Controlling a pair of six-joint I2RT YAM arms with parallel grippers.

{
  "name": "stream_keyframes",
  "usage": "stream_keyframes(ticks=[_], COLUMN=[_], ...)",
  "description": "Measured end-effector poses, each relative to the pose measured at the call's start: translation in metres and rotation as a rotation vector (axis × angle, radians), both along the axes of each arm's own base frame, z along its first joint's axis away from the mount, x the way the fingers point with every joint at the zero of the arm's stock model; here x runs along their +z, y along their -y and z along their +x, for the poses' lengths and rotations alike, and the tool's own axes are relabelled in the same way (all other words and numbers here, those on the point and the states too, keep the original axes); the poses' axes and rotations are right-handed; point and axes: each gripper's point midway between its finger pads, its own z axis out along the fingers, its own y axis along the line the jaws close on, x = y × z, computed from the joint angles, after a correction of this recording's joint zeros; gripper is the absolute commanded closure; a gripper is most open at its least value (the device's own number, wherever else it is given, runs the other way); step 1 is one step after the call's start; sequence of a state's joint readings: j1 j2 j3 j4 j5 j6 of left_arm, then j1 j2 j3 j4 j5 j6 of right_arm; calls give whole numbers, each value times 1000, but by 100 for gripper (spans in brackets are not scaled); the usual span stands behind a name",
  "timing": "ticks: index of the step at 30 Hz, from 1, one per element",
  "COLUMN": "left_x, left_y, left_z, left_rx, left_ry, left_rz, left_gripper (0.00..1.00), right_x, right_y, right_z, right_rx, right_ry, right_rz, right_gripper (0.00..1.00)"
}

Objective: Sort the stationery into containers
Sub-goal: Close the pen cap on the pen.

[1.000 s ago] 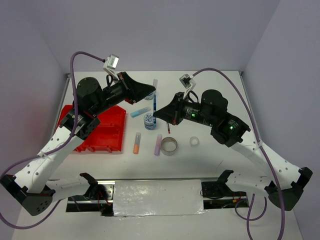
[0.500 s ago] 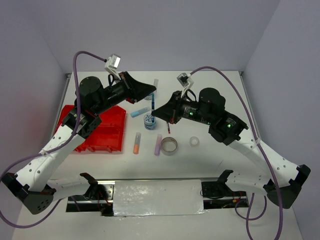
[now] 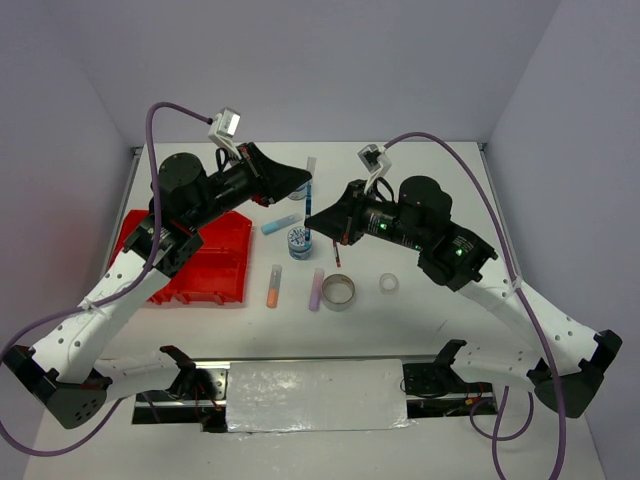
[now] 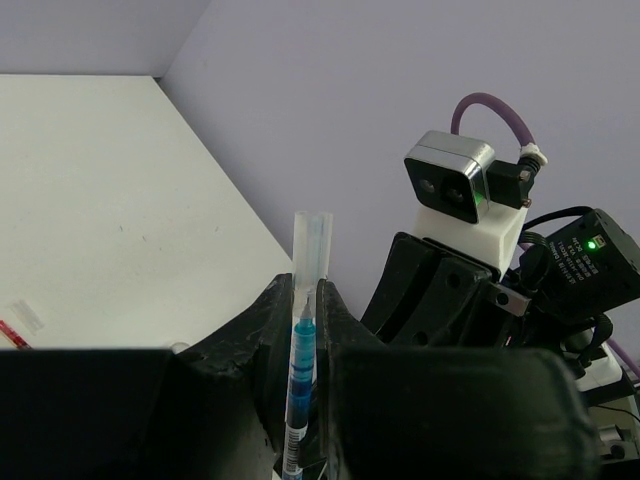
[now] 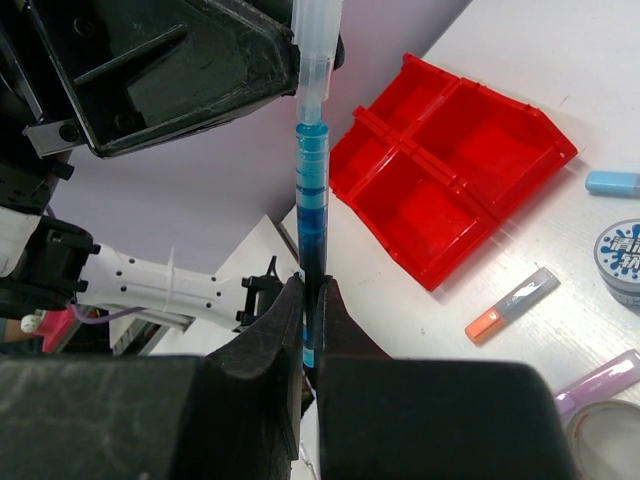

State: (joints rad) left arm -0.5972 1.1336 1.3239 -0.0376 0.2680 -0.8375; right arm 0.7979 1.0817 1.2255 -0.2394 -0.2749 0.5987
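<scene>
We start with the white table [image 3: 446, 176]. The red tray [image 3: 200, 265] sits on its left side, four compartments, nothing visible in them in the right wrist view [image 5: 520, 130].

Left end effector [image 3: 303, 184] and right end effector [image 3: 313, 226] meet nose to nose over the middle, and both look clamped on the same teal pen [image 3: 309, 205]. The left pinches the clear-capped far end [image 4: 300, 380]. The right pinches the blue barrel lower down [image 5: 312, 200]. The pen is up off the table, its long axis running far to near in the top view.

The tray lies to the left of the pen and the left arm is nearer to it, so we judge one grip must let go before the pen can travel.

On the table below and near: grey tape ring [image 3: 338, 291], blue-patterned tub [image 3: 298, 241], orange stick [image 3: 273, 286], lilac stick [image 3: 317, 288].
</scene>
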Motion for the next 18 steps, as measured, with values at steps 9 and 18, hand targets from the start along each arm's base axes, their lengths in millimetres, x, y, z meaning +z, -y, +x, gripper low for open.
stream_keyframes(ticks=[9,18], left_x=[-8,-8], left_y=[2,3], left_z=[0,-3], left_rx=[-11,-27], left_ry=[-12,-10], left_rz=[2,-29], left_gripper=[100,100], right_x=[0,6], right_y=[1,4], right_z=[-1,8], right_rx=[-7,-60], right_ry=[-15,-34], right_rz=[4,-1], right_gripper=[100,100])
